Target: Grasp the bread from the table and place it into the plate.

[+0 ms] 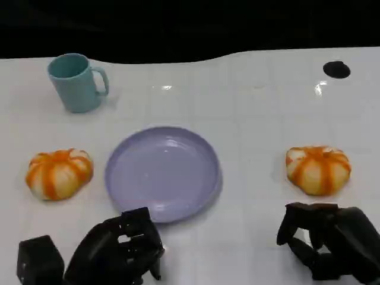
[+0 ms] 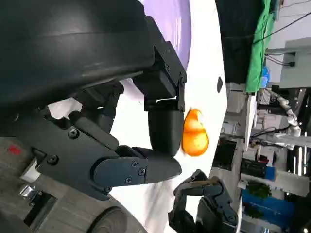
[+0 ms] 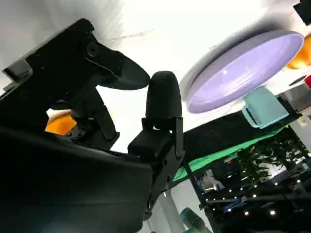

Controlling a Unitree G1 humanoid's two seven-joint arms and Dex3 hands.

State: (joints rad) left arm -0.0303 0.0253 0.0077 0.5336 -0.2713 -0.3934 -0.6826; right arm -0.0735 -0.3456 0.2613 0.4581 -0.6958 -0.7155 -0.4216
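Two orange-and-white striped breads lie on the white table, one (image 1: 58, 173) left of the lilac plate (image 1: 163, 172) and one (image 1: 318, 169) to its right. My left hand (image 1: 119, 249) hovers just before the plate's near rim, fingers closed and holding nothing. My right hand (image 1: 329, 240) sits close in front of the right bread, also holding nothing. The left wrist view shows my left hand's fingers (image 2: 163, 126), the plate (image 2: 170, 19), the right bread (image 2: 194, 138) and my right hand (image 2: 204, 208). The right wrist view shows the plate (image 3: 248, 68), with a bread (image 3: 60, 124) partly hidden behind my fingers (image 3: 163, 102).
A teal mug (image 1: 77, 82) stands at the back left, also seen past the plate in the right wrist view (image 3: 265, 109). A small black disc (image 1: 336, 69) lies at the back right. The table's far edge meets a dark background.
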